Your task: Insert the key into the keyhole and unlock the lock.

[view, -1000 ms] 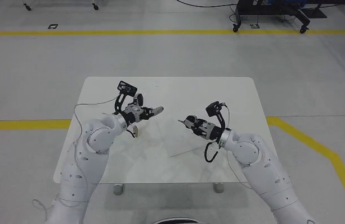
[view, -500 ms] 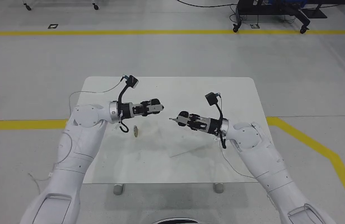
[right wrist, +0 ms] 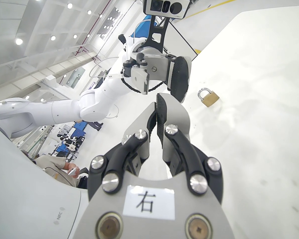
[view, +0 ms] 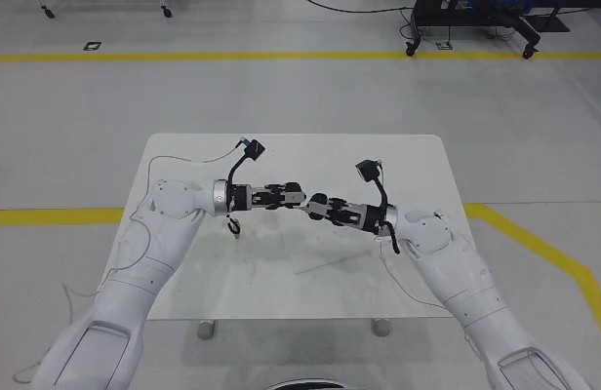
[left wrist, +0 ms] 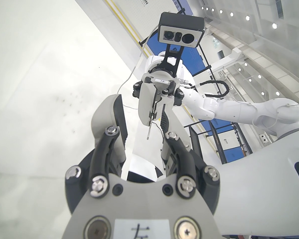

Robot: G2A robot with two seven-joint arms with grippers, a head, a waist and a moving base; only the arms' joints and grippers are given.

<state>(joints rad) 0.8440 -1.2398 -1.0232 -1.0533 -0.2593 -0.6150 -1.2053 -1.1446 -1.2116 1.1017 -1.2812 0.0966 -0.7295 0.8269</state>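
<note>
Between the right gripper's (right wrist: 157,108) pressed-together fingers, the key (left wrist: 149,128) is sticking out as a thin blade. Its long axis is running straight ahead toward the left gripper (right wrist: 162,91), whose jaws are standing partly open and holding nothing. The key's tip is sitting just at that opening. The brass padlock (right wrist: 209,97) is standing upright on the white table (view: 398,156) with its shackle closed, below and behind the left gripper's fingertips, beside its wrist. You are holding the key up in the air, well apart from the lock, and your left arm is the nearer one to it. The keyhole is not showing. Against half a second ago, the two grippers are now sitting nearly tip to tip where a gap was showing, and the padlock is standing where it was.
</note>
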